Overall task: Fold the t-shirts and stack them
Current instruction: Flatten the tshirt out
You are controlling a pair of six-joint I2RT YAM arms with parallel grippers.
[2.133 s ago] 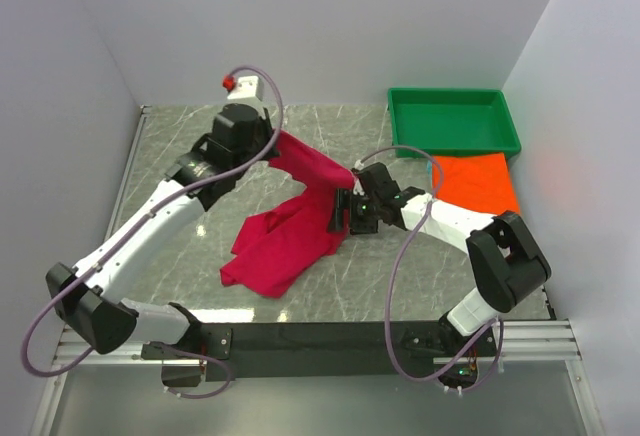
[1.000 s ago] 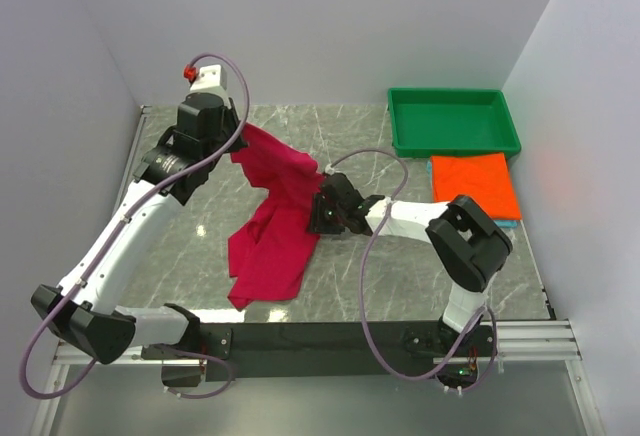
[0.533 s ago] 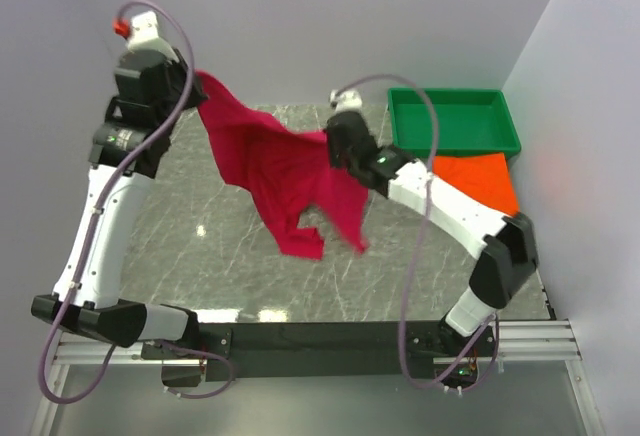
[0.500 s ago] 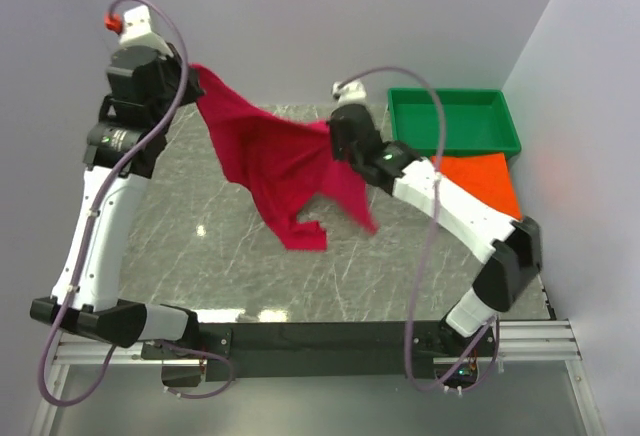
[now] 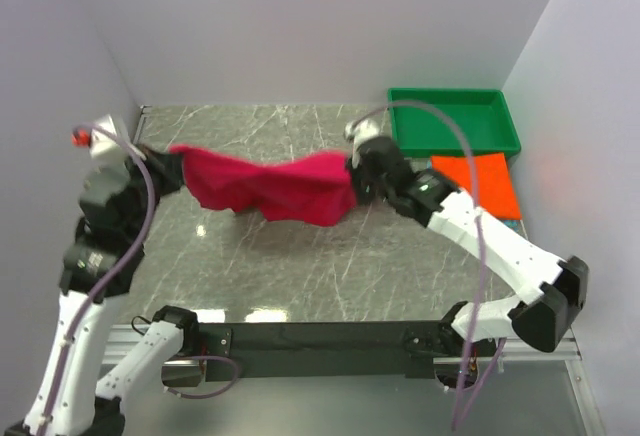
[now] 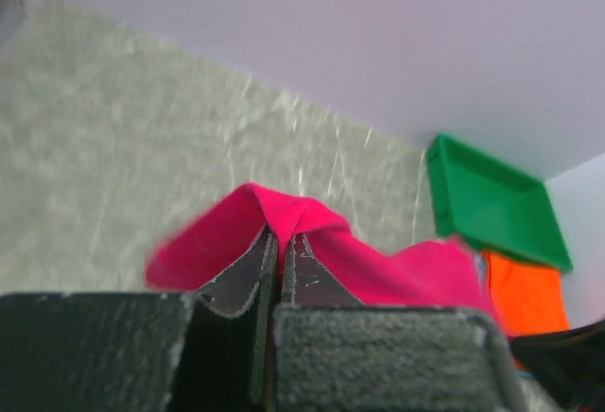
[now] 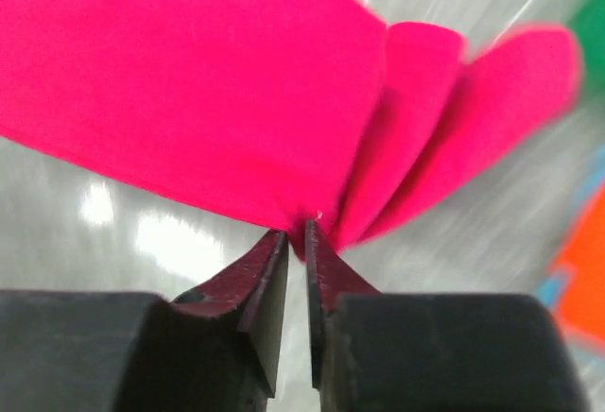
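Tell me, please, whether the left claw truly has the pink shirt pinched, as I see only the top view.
Observer: Yes. The left wrist view shows the left claw shut on a raised fold of the shirt.
Operator: Thank you. Is the right claw gripping as well?
Observer: Its wrist view shows the right claw shut on the shirt, nipping it only at its very tip.
Operator: Is that a single layer?
Observer: No. Several folds of the shirt fan out from that pinch.
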